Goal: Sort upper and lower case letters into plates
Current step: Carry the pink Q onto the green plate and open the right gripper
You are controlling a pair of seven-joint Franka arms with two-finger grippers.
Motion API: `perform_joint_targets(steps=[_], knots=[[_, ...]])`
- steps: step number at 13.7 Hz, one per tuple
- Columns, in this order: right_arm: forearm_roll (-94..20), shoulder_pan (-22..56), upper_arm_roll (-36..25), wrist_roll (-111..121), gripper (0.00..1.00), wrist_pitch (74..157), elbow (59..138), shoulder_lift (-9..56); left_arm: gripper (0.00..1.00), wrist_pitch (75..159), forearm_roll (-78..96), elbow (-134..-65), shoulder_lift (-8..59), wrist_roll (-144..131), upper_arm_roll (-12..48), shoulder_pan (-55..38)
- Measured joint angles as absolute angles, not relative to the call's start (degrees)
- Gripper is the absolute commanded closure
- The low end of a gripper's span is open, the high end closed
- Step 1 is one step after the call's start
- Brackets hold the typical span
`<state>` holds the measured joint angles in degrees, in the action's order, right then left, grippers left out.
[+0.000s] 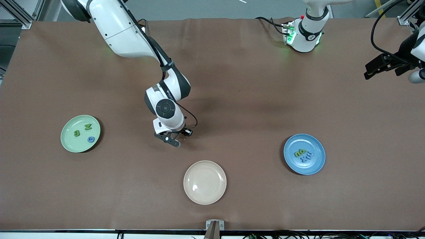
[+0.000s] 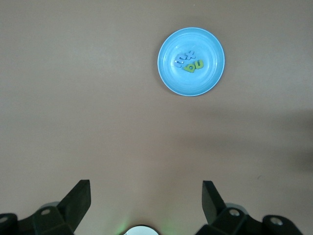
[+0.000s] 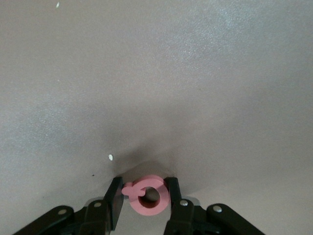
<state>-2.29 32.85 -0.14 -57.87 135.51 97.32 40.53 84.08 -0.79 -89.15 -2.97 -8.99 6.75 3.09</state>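
We see a wide table (image 1: pixel 252 83) covered edge to edge in a brown, faintly creased sheet, with grey floor and aluminium framing showing past its top corners and a strip of cables running under the edge nearest the front camera.

The pale green plate (image 1: pixel 66 142) sits toward the right arm's end of the table, about midway between the long edges. It carries a green N (image 1: pixel 87 126), a green B (image 1: pixel 76 133) and a small blue letter (image 1: pixel 91 139) that we read as a G. The blue plate (image 1: pixel 313 166) sits toward the left arm's end, a little nearer the front camera than the green one. In it lie two green lower-case letters (image 1: pixel 299 153) and some blue ones (image 1: pixel 306 157), bunched together and touching; we cannot tell exactly which letters they are. A cream-beige plate (image 1: pixel 212 196) lies between the two, close to the middle of the near edge.

The right gripper (image 1: pixel 173 139) hangs over bare sheet near the table's middle, above the space between the green and cream plates. In the right wrist view its fingers (image 3: pixel 172 188) are clamped on a pink letter (image 3: pixel 148 195), round with a hole and a small tail, pressed on both sides.

The left arm waits at its own end of the table, its gripper (image 1: pixel 382 66) over the edge there. The left wrist view shows its fingers (image 2: pixel 80 198) spread wide apart, holding nothing.
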Motion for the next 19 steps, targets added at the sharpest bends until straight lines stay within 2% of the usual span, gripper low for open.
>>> perform_joint_targets(steps=[3,5,8,10,15,19], knots=[[-2.3,32.7,-0.4,-56.9,0.74,133.8,97.1,40.3,0.00,84.8,-0.8,-89.5,-3.0,-9.0,7.9,2.8],[-2.3,31.5,-1.1,-53.0,0.74,127.8,96.2,38.0,0.00,84.9,-0.8,-89.5,-3.0,-9.0,8.3,2.8],[-2.1,23.8,-1.8,-38.8,0.74,116.8,95.8,30.4,0.00,85.1,-0.8,-89.5,-3.0,-9.0,8.7,2.8],[-1.8,16.2,-2.0,-27.2,0.74,114.1,96.8,26.8,0.00,85.1,-0.8,-89.5,-3.0,-9.0,8.7,2.8],[-0.1,-1.9,-2.1,-1.1,0.74,118.5,101.7,26.0,0.00,85.1,-0.8,-89.5,-3.0,-9.0,8.7,2.8],[0.3,-9.2,-2.0,9.4,0.74,125.6,104.8,27.5,0.00,85.1,-0.8,-89.5,-3.0,-9.0,8.7,2.8]])
